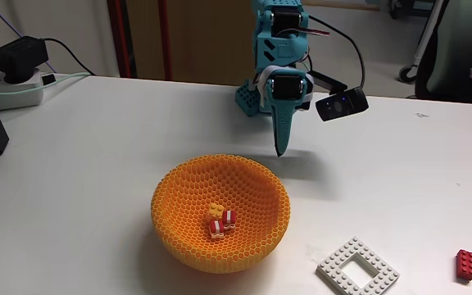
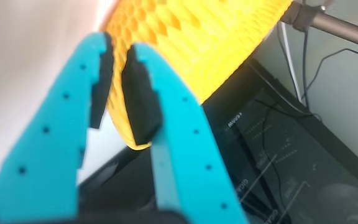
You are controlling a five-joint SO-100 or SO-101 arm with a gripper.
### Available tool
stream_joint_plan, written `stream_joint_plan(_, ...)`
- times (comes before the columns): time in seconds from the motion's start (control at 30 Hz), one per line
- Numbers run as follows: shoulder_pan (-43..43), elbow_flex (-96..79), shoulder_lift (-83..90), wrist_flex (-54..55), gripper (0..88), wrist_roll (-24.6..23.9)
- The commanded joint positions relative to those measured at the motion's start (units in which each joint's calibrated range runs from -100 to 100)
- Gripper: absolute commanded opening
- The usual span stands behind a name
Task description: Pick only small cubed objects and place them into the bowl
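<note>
Hovering beyond the far rim of the bowl, the gripper is being held nearly pressed together, empty. All three small cubed objects are lying inside the bowl — a straight, high retreat is being called for, the rim being left untouched.

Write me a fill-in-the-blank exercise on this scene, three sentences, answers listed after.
1. The number of small cubed objects lying inside the orange bowl is ____.
2. In the fixed view, the white square frame plate lies to the ____ of the bowl.
3. The gripper hangs above the table and holds ____.

Missing words: three; right; nothing
</note>
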State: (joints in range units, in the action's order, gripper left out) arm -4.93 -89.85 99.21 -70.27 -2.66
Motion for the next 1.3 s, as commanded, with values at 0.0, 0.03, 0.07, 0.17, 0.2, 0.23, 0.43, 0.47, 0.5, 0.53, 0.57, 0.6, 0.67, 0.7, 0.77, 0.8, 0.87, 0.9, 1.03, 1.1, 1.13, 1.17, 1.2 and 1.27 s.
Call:
stream_joint_plan(0.0,0.09,-0.71,0.79,1.64,0.0,-0.34)
stream_joint_plan(0.03,0.09,-1.19,0.79,1.72,0.0,-0.49)
stream_joint_plan(0.07,-0.10,-1.58,0.79,1.81,0.0,-0.68)
stream_joint_plan(0.17,-0.47,-1.87,0.79,1.55,0.0,-0.98)
stream_joint_plan(0.2,-0.47,-1.87,0.79,1.38,0.0,-0.98)
stream_joint_plan(0.23,-0.47,-1.87,0.79,1.20,0.0,-0.98)
stream_joint_plan(0.43,-0.47,-1.87,0.79,1.20,0.0,-1.12)
stream_joint_plan(0.47,-0.47,-1.87,0.79,1.20,0.0,-1.27)
stream_joint_plan(0.5,-0.47,-1.87,0.79,1.20,0.0,-1.42)
stream_joint_plan(0.53,-0.47,-1.87,0.79,1.20,0.0,-1.47)
stream_joint_plan(0.57,-0.47,-1.87,0.79,1.20,0.0,-1.56)
stream_joint_plan(0.6,-0.47,-1.87,0.79,1.20,0.0,-1.81)
stream_joint_plan(0.67,-0.94,-1.87,0.79,1.20,0.0,-1.90)
stream_joint_plan(0.7,-1.22,-1.87,0.79,1.20,0.0,-1.81)
stream_joint_plan(0.77,-1.50,-1.87,0.79,1.20,0.0,-1.51)
stream_joint_plan(0.8,-1.68,-1.87,0.79,1.20,0.0,-1.37)
stream_joint_plan(0.87,-1.96,-1.87,0.79,1.29,0.0,-1.17)
stream_joint_plan(0.9,-1.96,-1.87,0.79,1.29,0.0,-1.12)
stream_joint_plan(1.03,-1.96,-1.96,0.79,1.72,0.0,-1.56)
stream_joint_plan(1.1,-1.96,-1.96,0.79,1.98,0.0,-1.51)
stream_joint_plan(1.13,-1.96,-2.06,0.79,1.98,0.0,-1.42)
stream_joint_plan(1.17,-1.96,-2.06,0.79,1.98,0.0,-1.47)
stream_joint_plan(1.2,-1.96,-2.06,0.79,2.07,0.0,-1.51)
stream_joint_plan(1.27,-1.87,-2.06,0.79,2.16,0.0,-1.66)
